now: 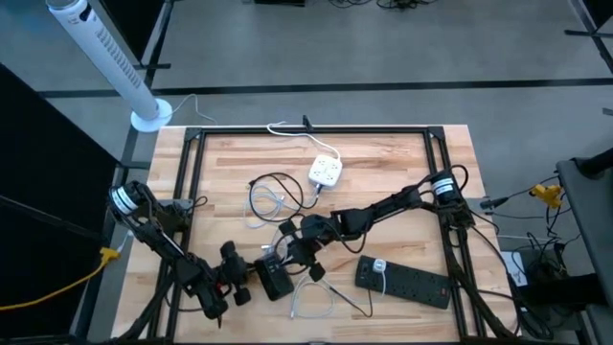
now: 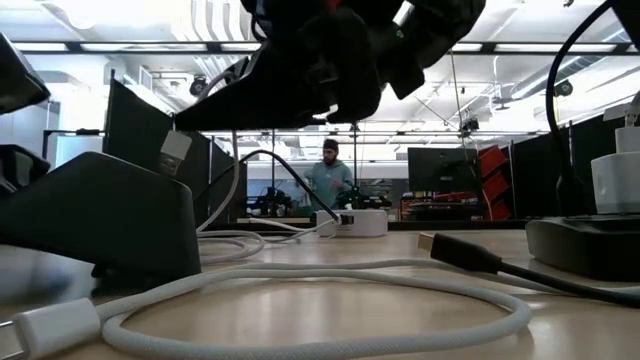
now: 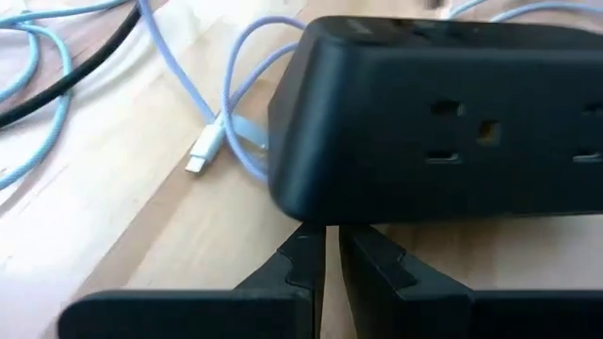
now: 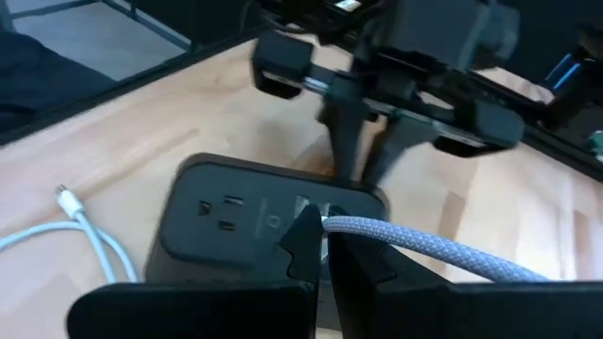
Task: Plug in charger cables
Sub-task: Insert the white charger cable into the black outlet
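Overhead view: straight down on the whole wooden table [image 1: 383,172], both arms included. Low view: at tabletop height, level across into the room, very near a white cable [image 2: 300,310]. Left wrist view: forward past 2 dark fingers [image 3: 297,268], close against a black charger block [image 3: 424,122]. Right wrist view: down onto the same block [image 4: 254,221]. Shared by all 4: that block [image 1: 275,278] [image 2: 100,215].

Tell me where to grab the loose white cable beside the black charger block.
Take the white cable just behind its small plug, from straight above, fingers across the cord. The plug lies flat on the table, clear of the black charger block, so that stiff end probably holds best. The right gripper is shut on the braided cable; the left gripper sits at the block.
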Controlling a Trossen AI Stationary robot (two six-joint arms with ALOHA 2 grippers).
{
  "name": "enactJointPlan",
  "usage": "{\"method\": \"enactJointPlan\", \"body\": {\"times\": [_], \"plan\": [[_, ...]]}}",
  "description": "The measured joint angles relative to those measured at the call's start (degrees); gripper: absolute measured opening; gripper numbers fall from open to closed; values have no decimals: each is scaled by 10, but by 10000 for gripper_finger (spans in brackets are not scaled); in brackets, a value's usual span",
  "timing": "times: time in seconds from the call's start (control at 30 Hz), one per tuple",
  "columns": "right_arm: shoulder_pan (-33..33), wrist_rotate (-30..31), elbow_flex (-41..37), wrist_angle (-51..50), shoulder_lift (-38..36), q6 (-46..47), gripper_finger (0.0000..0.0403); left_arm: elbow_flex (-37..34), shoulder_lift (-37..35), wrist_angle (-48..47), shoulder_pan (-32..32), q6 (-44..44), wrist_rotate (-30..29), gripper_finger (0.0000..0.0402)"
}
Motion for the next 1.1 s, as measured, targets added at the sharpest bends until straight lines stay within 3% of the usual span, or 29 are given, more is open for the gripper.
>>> {"method": "enactJointPlan", "body": {"times": [0.3,0.43,1.1], "plan": [[-4,-4,0,2,0,-21,0,2,0,93,-3,33,11,23],[-4,-32,-1,1,0,-20,0,4,0,93,-3,34,10,23],[-10,-42,-9,-10,0,-6,0,-6,0,72,-2,31,-12,23]]}}
